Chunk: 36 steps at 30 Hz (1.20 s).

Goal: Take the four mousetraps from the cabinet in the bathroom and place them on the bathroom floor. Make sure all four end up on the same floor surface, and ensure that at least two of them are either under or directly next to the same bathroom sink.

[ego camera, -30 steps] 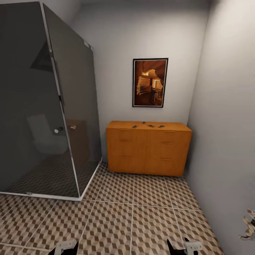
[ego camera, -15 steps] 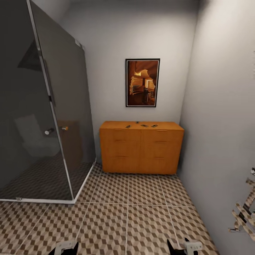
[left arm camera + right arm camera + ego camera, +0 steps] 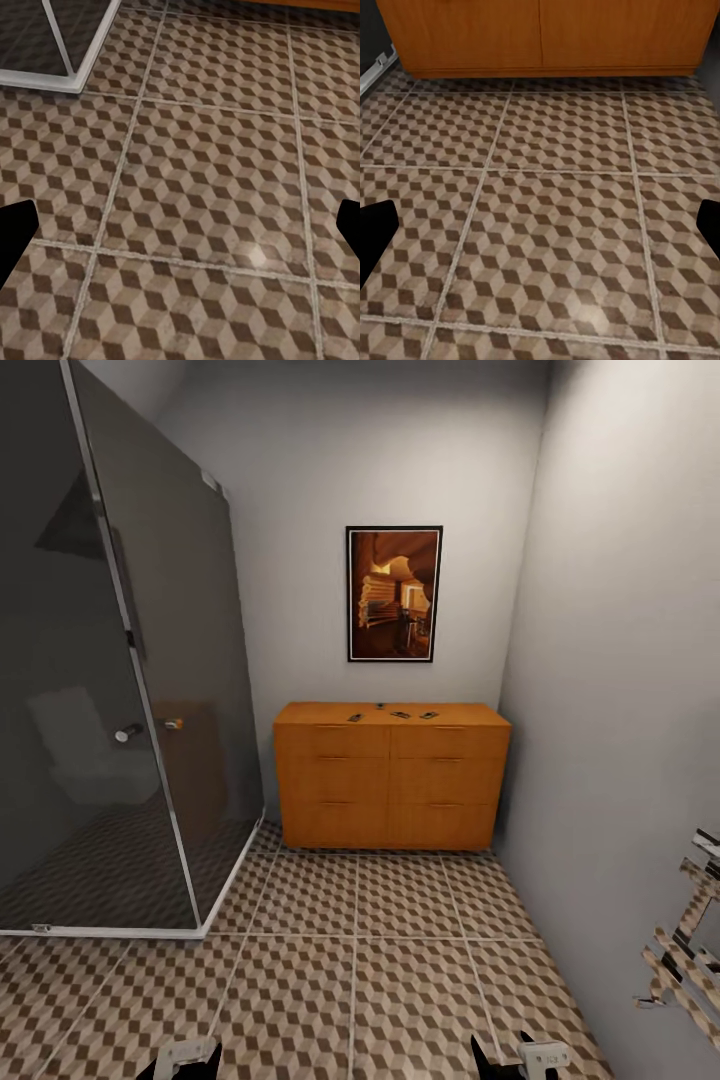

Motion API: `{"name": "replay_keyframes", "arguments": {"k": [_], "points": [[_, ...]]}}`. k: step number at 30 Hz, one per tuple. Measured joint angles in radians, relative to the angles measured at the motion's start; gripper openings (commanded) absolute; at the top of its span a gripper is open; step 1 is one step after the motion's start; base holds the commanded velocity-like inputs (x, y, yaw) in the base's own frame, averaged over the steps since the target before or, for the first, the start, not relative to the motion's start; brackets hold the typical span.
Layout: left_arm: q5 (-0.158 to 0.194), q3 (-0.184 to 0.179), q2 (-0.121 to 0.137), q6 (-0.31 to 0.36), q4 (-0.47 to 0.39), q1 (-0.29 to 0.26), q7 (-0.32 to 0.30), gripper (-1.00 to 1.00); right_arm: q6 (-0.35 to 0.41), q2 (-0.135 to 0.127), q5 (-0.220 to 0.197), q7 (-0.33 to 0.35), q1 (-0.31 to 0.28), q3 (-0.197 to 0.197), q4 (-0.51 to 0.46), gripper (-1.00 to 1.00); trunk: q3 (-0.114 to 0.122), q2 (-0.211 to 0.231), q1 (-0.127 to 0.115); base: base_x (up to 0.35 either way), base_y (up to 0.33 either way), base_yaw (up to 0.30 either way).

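Item, far wall: my target cabinet (image 3: 390, 778), orange-brown, closed drawers, flat top carrying four mousetraps (image 3: 390, 712) loosely scattered around its middle, one of them near the back edge, under a framed picture (image 3: 394, 594). Item, bathroom floor (image 3: 350, 960): cube-pattern tiles, bare between me and the cabinet, with the dark glass shower enclosure (image 3: 110, 690) at its left edge. Item, my claws: left gripper (image 3: 180, 225) and right gripper (image 3: 540, 229) both spread wide and empty above the tiles.
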Motion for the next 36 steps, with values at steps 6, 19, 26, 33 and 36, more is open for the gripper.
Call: {"name": "replay_keyframes", "arguments": {"k": [6, 19, 26, 33, 36], "points": [[0.0, 0.0, 0.0, 0.0, 0.0, 0.0, 0.0, 1.0, 0.0, 0.001, 0.0, 0.0, 0.0, 0.0, 0.0, 1.0, 0.0, 0.0, 0.0, 0.0, 0.0, -0.001], [0.0, 0.0, 0.0, 0.0, 0.0, 0.0, 0.0, 1.0, 0.0, 0.002, 0.0, 0.0, 0.0, 0.0, 0.0, 1.0, 0.0, 0.0, 0.0, 0.131, 0.027, 0.0], [0.0, 0.0, 0.0, 0.0, -0.001, 0.0, 0.0, 1.0, 0.0, 0.002, 0.0, 0.0, 0.0, 0.0, 0.0, 1.0, 0.0, 0.0, 0.0, 0.236, 0.003, 0.0], [0.0, 0.0, 0.0, -0.001, 0.0, 0.0, 0.0, 1.0, 0.0, 0.002, 0.0, 0.0, 0.0, 0.0, 0.0, 1.0, 0.0, 0.0, 0.0, 0.254, 0.0, 0.0], [0.0, 0.0, 0.0, -0.001, 0.0, 0.0, 0.0, 1.0, 0.0, 0.002, 0.0, 0.0, 0.0, 0.0, 0.0, 1.0, 0.0, 0.0, 0.0, 0.257, 0.0, 0.0]]}}
